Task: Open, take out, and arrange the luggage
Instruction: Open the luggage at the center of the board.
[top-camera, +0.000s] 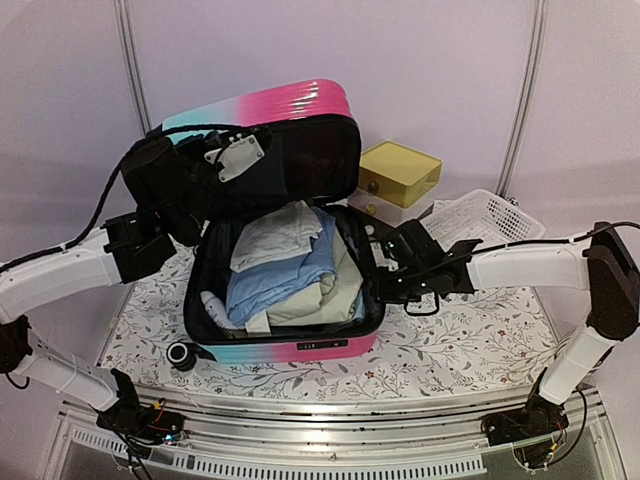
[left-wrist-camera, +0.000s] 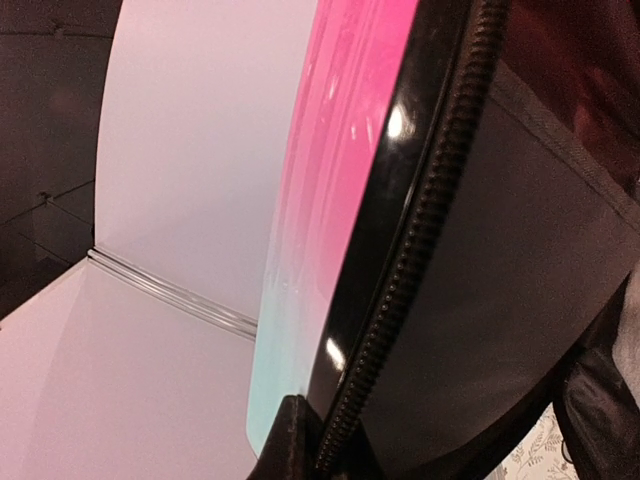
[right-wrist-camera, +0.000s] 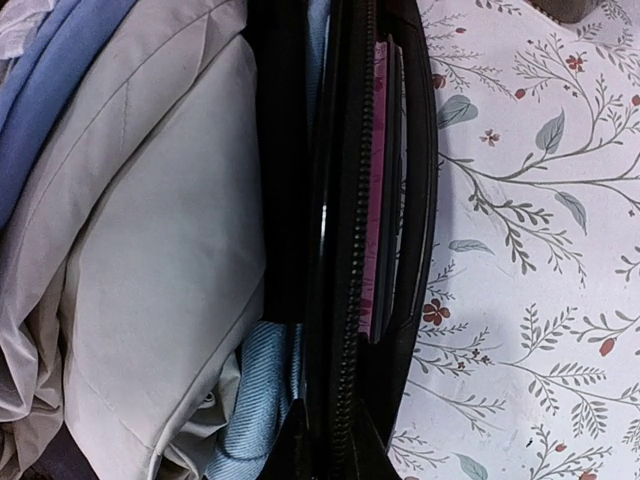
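We find the luggage (top-camera: 300, 347) open on the table (top-camera: 480, 335), folded clothes (top-camera: 285, 270) inside, left gripper (left-wrist-camera: 305, 440) clamped on its raised lid's zipper edge, right gripper (right-wrist-camera: 330, 445) pinched onto its base rim.

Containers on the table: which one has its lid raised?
The luggage, pink-and-turquoise, with clothes inside; the yellow-topped box is shut and the white basket has no lid.

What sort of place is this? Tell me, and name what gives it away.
Probably a robot test booth, not a home: plain white partition panels on metal poles, an aluminium mounting rail at the near edge, and a floral tablecloth staged with the open luggage.
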